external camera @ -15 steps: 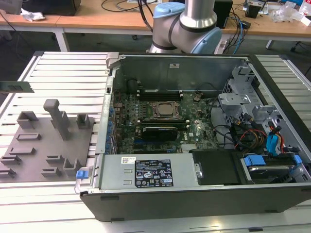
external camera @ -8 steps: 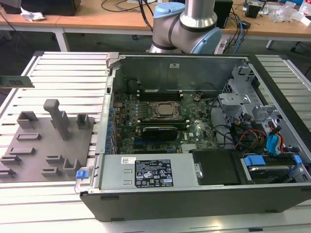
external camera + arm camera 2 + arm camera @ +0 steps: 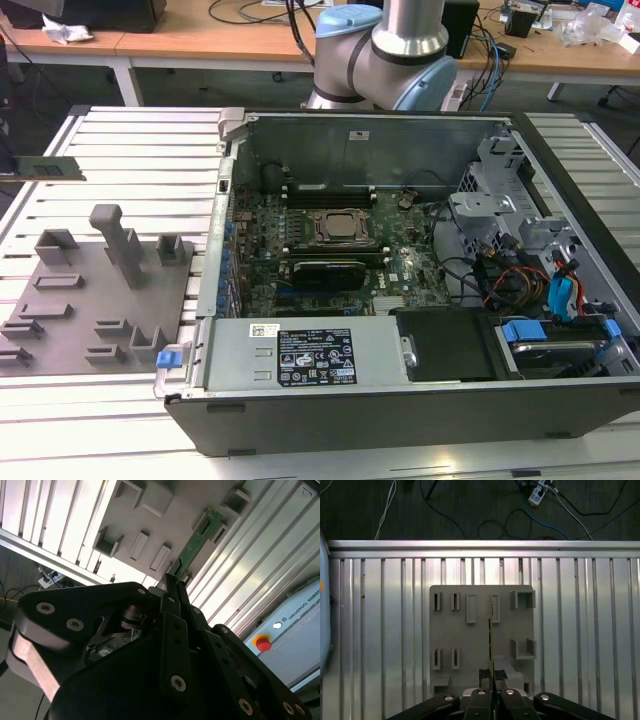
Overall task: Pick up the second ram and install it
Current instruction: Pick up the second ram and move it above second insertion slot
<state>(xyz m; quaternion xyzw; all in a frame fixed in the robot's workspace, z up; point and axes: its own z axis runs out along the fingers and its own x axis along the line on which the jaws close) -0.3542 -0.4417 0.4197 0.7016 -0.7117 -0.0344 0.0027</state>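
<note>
Here fingers [image 3: 176, 607] pinch the second ram [image 3: 196, 544]

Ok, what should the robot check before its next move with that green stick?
1. Stick gripped: ok. The jaws are shut on one end of the green memory stick.
2. Stick straight in the jaws: ok. In the first wrist view it runs out from them as one thin straight line.
3. Stick off the grey holder plate: ok. In the exterior view it hangs in the air, apart from the plate.
4. Computer case open: ok. Its side is off and the inside shows.
5. A free place among the long black slots: cannot tell from here.
</note>
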